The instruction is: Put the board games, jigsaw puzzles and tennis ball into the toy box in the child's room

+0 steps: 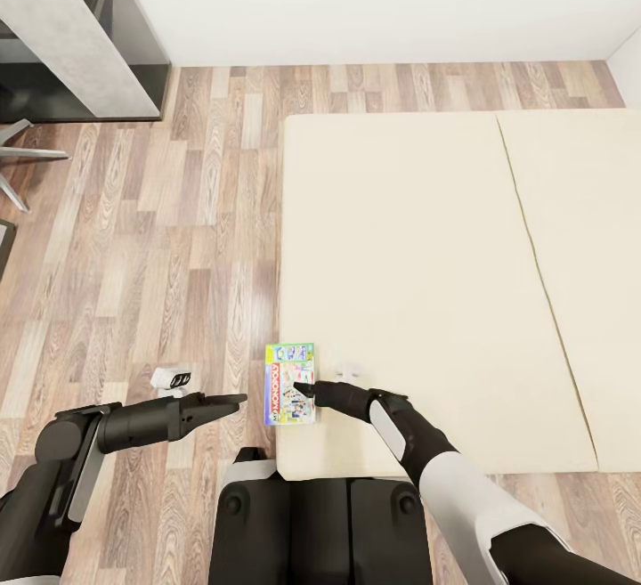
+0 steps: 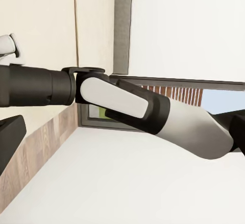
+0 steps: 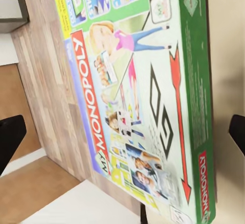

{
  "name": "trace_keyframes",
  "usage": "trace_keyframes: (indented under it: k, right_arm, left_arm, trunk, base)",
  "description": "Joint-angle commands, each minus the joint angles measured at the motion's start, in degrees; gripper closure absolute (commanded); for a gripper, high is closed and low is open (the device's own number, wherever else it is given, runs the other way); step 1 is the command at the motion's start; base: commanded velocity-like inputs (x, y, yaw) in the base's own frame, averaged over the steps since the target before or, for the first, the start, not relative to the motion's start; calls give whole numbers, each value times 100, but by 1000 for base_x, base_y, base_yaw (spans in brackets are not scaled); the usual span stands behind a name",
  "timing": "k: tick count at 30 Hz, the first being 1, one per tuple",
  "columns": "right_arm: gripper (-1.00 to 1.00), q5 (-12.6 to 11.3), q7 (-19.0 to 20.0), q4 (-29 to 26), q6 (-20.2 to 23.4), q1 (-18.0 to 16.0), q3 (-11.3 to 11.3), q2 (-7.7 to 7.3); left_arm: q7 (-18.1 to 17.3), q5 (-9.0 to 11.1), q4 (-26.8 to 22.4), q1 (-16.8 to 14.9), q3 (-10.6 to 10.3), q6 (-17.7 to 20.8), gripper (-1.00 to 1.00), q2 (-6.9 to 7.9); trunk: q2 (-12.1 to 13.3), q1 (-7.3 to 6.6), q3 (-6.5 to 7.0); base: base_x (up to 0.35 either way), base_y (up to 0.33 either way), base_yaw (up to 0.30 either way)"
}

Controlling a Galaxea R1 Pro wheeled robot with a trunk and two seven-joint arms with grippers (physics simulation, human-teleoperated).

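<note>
Jaws first: the right gripper has its fingers spread wide, one dark tip at each edge of its wrist view with the Monopoly box between them, nothing pinched yet; from the head view the gripper tip sits right over that box, whether it touches I can't tell; the left gripper hangs over the floor just beside the bed, and its jaws are wide apart, one dark fingertip pokes in at each side of its wrist view; that view mostly catches the right arm crossing in front of it.

The board game lies flat at the near left corner of the bed, its long side overhanging the mattress edge, green border and red banner visible; the mattress is beige, in two sections; a grey cabinet stands well apart by the wall.
</note>
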Motion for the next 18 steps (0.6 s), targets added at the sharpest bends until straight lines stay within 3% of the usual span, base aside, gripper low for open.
trace_keyframes:
  k: [1,18]
  right_arm:
    - [-100,-49,-6,-8,36,-1,26,-2]
    - [-100,-49,-8,-11,32,-1,60,2]
  left_arm:
    - [-23,-5,-2,-1,2,59,-100,2]
    - [-23,-5,0,-1,0,60,-100,2]
  trunk:
    - [-8,3,-6]
    - [-8,3,-6]
  base:
    - [0,0,0]
    - [0,0,0]
